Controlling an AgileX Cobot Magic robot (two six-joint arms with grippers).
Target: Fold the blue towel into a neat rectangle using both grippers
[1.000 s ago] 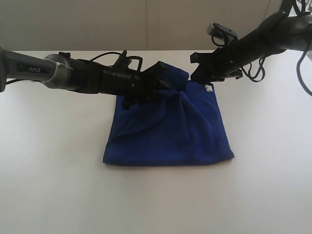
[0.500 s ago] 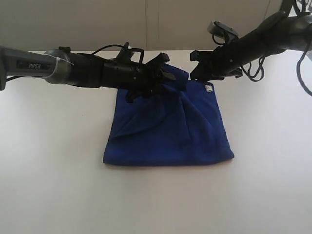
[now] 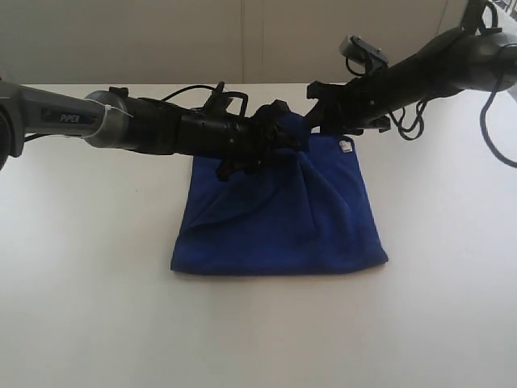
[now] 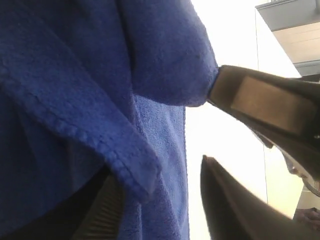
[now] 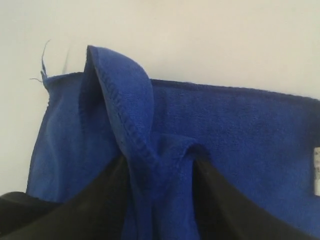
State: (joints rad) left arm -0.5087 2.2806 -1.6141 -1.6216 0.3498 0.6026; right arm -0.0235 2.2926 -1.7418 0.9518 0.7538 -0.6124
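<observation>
The blue towel (image 3: 283, 218) lies folded on the white table (image 3: 89, 267), its far edge bunched up between the two arms. My left gripper (image 3: 279, 133) reaches in from the left to that far edge. In the left wrist view the left gripper (image 4: 159, 172) stands open: a hemmed flap of towel (image 4: 75, 100) hangs by one finger and bare table shows beside the other. My right gripper (image 3: 317, 113) comes in from the right. Its black fingers (image 5: 100, 200) stand apart on either side of a raised ridge of towel (image 5: 160, 165), so the right gripper (image 5: 161, 160) is open around it.
A white label (image 3: 345, 146) shows on the towel's far right corner, and a loose thread (image 5: 44, 62) sticks out at another corner. A pale wall (image 3: 242, 40) rises behind the table's far edge. Cables (image 3: 416, 121) trail under the right arm.
The left arm has reached further right along the towel's far edge. The right gripper has shifted slightly left and its jaws have spread apart around the raised fold.
</observation>
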